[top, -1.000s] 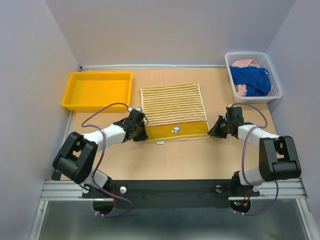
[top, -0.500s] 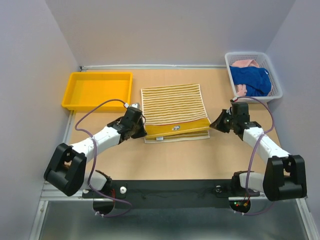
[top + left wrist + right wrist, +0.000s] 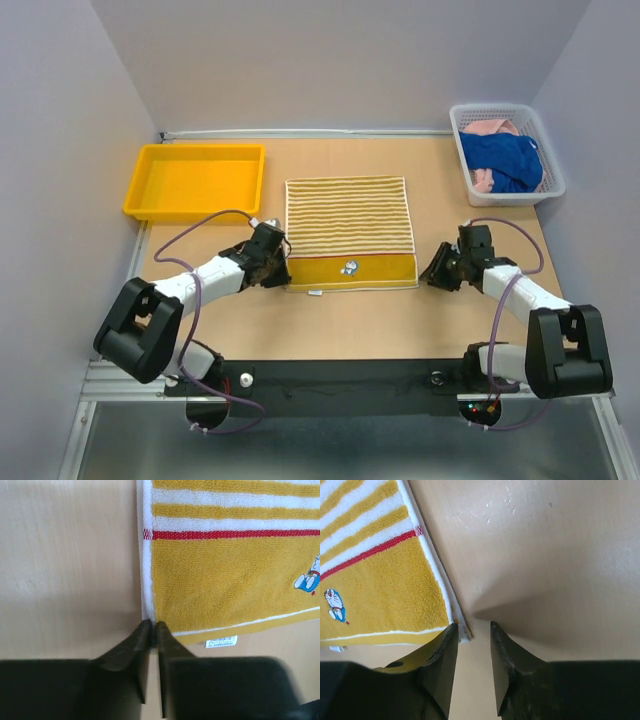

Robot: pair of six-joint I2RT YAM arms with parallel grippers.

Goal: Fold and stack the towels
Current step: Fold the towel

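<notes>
The yellow-and-cream striped towel [image 3: 350, 225] lies spread flat in the middle of the table, its solid yellow band with a small cartoon figure nearest the arms. My left gripper [image 3: 281, 272] is starting to open at the towel's near-left corner; in the left wrist view the white hem [image 3: 146, 580] runs straight into the tips of the gripper [image 3: 153, 625]. My right gripper [image 3: 428, 275] sits at the near-right corner. In the right wrist view it [image 3: 472, 627] stands open, with the towel's corner [image 3: 462, 630] beside the left fingertip and nothing between the fingers. The blue towel [image 3: 505, 160] and pink towel [image 3: 488, 127] lie crumpled in the basket.
A white mesh basket [image 3: 553, 187] stands at the back right, against the wall. A yellow tray [image 3: 135, 200] sits at the back left. A small white label [image 3: 220, 641] sticks out from under the striped towel's near edge. Grey walls close in three sides.
The striped towel's near edge was lifted and is now laid flat again. My right gripper has opened and let go of its corner. The left gripper is letting go of its corner.
</notes>
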